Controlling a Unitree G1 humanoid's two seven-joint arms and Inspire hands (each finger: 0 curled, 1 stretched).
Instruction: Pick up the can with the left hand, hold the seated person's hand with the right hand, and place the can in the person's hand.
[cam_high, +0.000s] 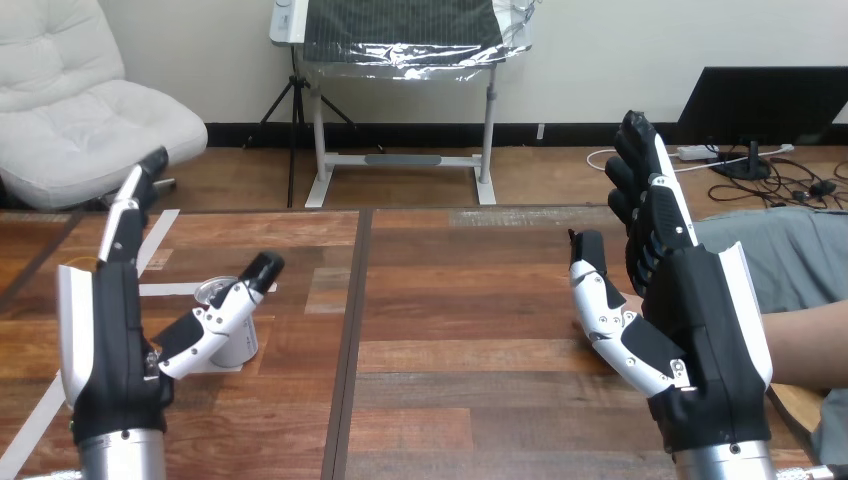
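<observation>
The left hand (105, 340) is open, fingers straight, thumb spread. The can (240, 345) stands just beyond that thumb, partly hidden. The right hand (700, 310), fingers straight, hides where the person's forearm (805, 345) ends.

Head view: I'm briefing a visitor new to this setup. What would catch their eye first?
The two open robot hands, raised upright near the bottom corners: the left robot hand and the right robot hand. A can stands on the table just behind the left thumb, not yet grasped. The person's forearm reaches in at the right edge, behind the right robot hand.
</observation>
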